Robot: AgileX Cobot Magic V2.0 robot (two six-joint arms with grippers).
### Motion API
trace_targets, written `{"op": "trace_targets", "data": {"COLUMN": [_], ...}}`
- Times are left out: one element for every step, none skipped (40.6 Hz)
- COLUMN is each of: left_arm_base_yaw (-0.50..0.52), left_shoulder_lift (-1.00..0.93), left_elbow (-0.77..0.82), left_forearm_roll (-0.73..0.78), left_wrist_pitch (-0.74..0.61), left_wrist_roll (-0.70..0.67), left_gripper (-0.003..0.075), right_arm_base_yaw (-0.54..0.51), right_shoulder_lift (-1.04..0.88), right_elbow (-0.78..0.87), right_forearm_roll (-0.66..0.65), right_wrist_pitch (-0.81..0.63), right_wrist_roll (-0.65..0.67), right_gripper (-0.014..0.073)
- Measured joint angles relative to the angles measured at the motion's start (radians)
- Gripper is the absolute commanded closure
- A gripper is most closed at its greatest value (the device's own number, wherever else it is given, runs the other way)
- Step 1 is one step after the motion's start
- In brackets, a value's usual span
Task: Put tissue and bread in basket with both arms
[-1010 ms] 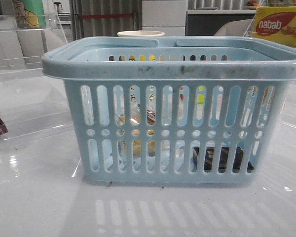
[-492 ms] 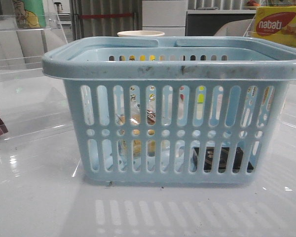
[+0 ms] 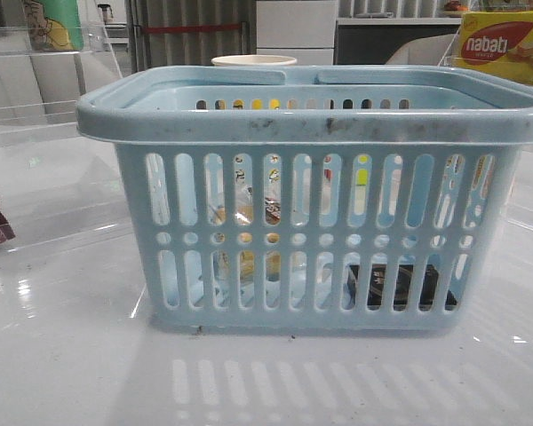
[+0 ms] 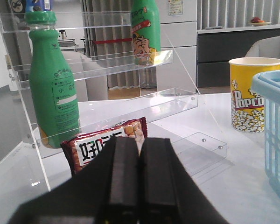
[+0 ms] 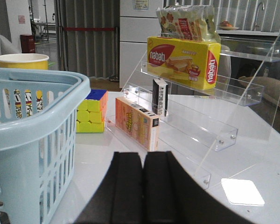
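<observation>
The light blue basket [image 3: 311,120] fills the front view, close to the camera. Through its slots I see the bread [image 3: 244,213] in its clear bag at the left inside, and the black tissue pack [image 3: 400,284] lying on the basket floor at the right. The basket rim also shows in the left wrist view [image 4: 270,84] and the right wrist view [image 5: 37,93]. My left gripper [image 4: 139,158] is shut and empty, away from the basket to its left. My right gripper [image 5: 143,172] is shut and empty, to the basket's right. Neither gripper shows in the front view.
A maroon snack packet [image 4: 107,140], a green bottle [image 4: 53,84] and a clear acrylic shelf [image 4: 130,60] lie ahead of the left gripper; a popcorn cup [image 4: 249,93] stands behind the basket. Ahead of the right gripper: an orange box [image 5: 137,122], a cube [image 5: 91,112], the nabati box [image 5: 184,60] on a shelf.
</observation>
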Motion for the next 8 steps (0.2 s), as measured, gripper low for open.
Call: {"op": "trace_targets", "data": {"left_arm_base_yaw": [0.0, 0.0, 0.0, 0.0, 0.0, 0.0, 0.0, 0.0], "left_shoulder_lift": [0.0, 0.0, 0.0, 0.0, 0.0, 0.0, 0.0, 0.0], "left_elbow": [0.0, 0.0, 0.0, 0.0, 0.0, 0.0, 0.0, 0.0], "left_forearm_roll": [0.0, 0.0, 0.0, 0.0, 0.0, 0.0, 0.0, 0.0], "left_wrist_pitch": [0.0, 0.0, 0.0, 0.0, 0.0, 0.0, 0.0, 0.0], "left_wrist_roll": [0.0, 0.0, 0.0, 0.0, 0.0, 0.0, 0.0, 0.0], "left_gripper": [0.0627, 0.0627, 0.0627, 0.0627, 0.0627, 0.0627, 0.0627, 0.0627], "right_arm_base_yaw": [0.0, 0.0, 0.0, 0.0, 0.0, 0.0, 0.0, 0.0], "right_shoulder_lift": [0.0, 0.0, 0.0, 0.0, 0.0, 0.0, 0.0, 0.0], "right_elbow": [0.0, 0.0, 0.0, 0.0, 0.0, 0.0, 0.0, 0.0], "right_forearm_roll": [-0.006, -0.015, -0.024, -0.029, -0.031, -0.032, -0.033, -0.035], "right_wrist_pitch": [0.0, 0.0, -0.002, -0.002, -0.002, -0.002, -0.002, -0.002], "right_wrist_roll": [0.0, 0.0, 0.0, 0.0, 0.0, 0.0, 0.0, 0.0], "right_gripper": [0.0566, 0.0566, 0.0566, 0.0566, 0.0566, 0.0566, 0.0566, 0.0566]}}
